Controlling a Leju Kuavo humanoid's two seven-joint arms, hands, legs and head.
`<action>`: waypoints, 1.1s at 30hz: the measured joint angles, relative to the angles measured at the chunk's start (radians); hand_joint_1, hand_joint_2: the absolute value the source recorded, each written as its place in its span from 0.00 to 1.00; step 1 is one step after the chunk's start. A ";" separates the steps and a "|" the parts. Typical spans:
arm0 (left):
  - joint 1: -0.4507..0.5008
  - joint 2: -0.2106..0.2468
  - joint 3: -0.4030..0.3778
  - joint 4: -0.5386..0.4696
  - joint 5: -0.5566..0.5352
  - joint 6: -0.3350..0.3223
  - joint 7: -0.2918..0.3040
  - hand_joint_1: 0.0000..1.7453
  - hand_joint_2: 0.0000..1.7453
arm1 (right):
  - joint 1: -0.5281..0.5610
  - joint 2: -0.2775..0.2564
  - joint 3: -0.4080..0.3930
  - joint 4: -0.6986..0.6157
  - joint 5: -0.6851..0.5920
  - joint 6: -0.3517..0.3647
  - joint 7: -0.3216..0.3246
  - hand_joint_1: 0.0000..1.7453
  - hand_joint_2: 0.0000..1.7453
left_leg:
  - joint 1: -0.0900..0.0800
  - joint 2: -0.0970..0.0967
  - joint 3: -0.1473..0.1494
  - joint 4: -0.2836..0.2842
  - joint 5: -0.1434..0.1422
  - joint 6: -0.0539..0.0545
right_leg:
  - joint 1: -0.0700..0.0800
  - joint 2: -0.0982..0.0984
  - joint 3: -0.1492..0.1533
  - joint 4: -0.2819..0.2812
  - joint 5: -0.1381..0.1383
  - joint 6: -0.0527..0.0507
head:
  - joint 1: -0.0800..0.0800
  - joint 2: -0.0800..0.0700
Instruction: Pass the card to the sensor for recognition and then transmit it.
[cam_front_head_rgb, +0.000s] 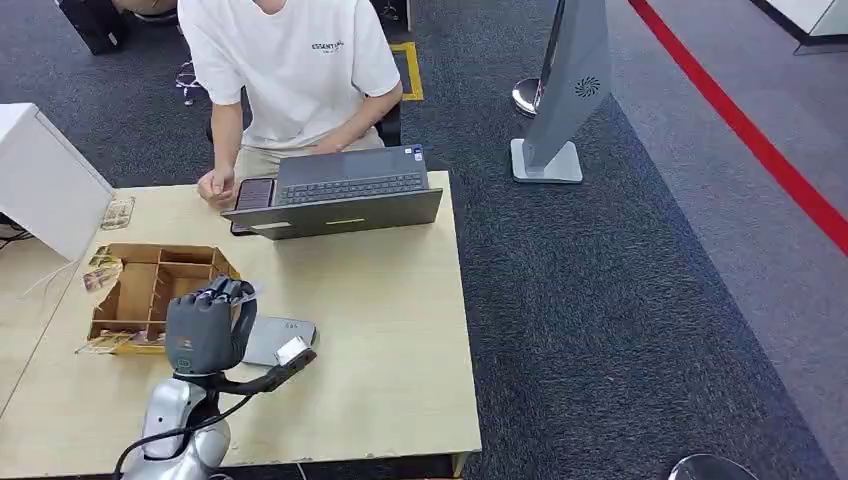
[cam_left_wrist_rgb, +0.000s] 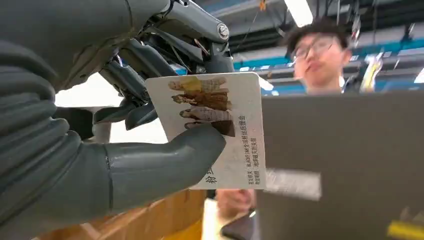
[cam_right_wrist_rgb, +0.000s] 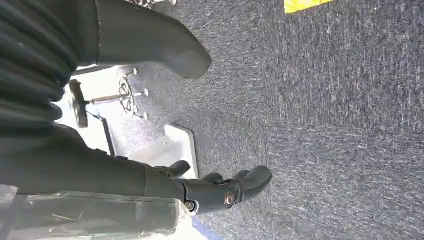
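Observation:
My left hand (cam_front_head_rgb: 207, 322) is raised over the near left part of the table, just in front of the wooden organiser (cam_front_head_rgb: 140, 290). It pinches a white card (cam_left_wrist_rgb: 215, 125) with printed pictures and text between its thumb (cam_left_wrist_rgb: 165, 167) and its fingers. A grey flat sensor pad (cam_front_head_rgb: 280, 338) lies on the table right beside the hand, partly hidden by it. My right hand (cam_right_wrist_rgb: 220, 190) hangs over the dark carpet with its fingers apart and nothing in them.
A person in a white T-shirt (cam_front_head_rgb: 295, 60) sits across the table behind an open laptop (cam_front_head_rgb: 345, 190), one hand by a phone (cam_front_head_rgb: 253, 193). A white box (cam_front_head_rgb: 45, 180) stands at the left edge. A grey sign stand (cam_front_head_rgb: 565, 100) is on the carpet to the right.

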 joint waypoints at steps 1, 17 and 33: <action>-0.006 0.000 0.004 0.023 0.000 0.000 0.001 1.00 1.00 | 0.000 0.000 0.000 0.000 0.000 0.001 0.000 0.00 1.00 | 0.000 0.000 0.000 0.000 0.000 0.000 | 0.000 0.000 0.000 0.000 0.000 0.000 | 0.000 0.000; -0.052 0.011 0.011 0.231 -0.003 -0.005 0.050 1.00 1.00 | 0.000 0.000 0.000 0.000 0.003 0.011 -0.003 0.00 1.00 | 0.000 0.000 0.000 0.000 0.000 0.000 | 0.000 0.000 0.000 0.000 0.000 0.000 | 0.000 0.000; -0.046 0.011 0.011 0.247 0.007 -0.027 0.046 1.00 1.00 | 0.000 -0.002 0.001 0.000 0.003 0.014 0.000 0.00 1.00 | 0.000 0.000 0.000 0.000 0.000 0.000 | 0.000 0.000 0.000 0.000 0.000 0.000 | 0.000 0.000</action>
